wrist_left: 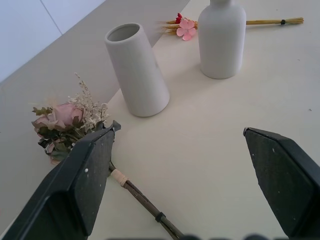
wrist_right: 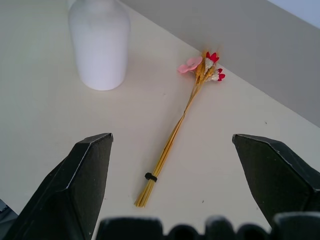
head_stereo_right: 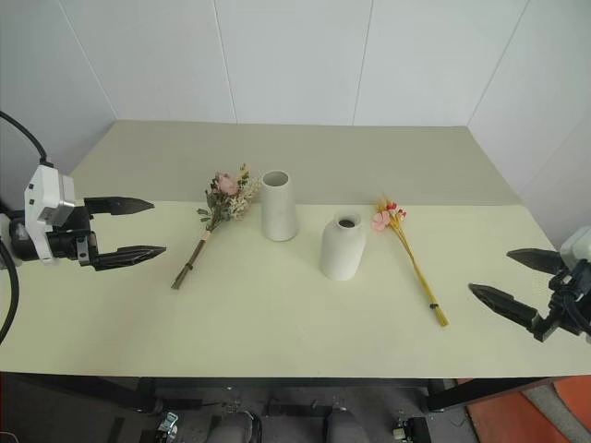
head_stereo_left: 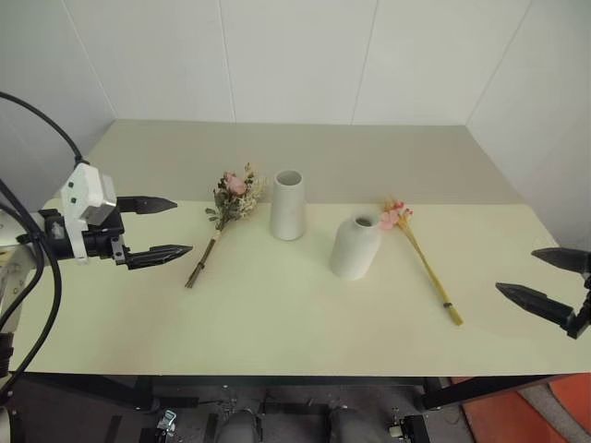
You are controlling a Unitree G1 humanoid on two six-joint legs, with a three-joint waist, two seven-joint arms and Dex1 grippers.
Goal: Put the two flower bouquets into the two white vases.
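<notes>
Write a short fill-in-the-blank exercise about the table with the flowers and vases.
1. The bushy bouquet lies beside the ____ vase.
2. Both vases stand upright and hold ____ flowers.
3. The slim bouquet has long ____ stalks.
4. The left gripper and the right gripper both have their jaws ____.

Missing words: tall; no; yellow; open

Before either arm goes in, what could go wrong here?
1. The bushy bouquet lies close beside the tall vase; the open left pincer could knock it over.
2. The bottle vase has a narrow neck, so stalks may catch.
3. The slim bouquet lies flat on the table: hard to pinch.
</notes>
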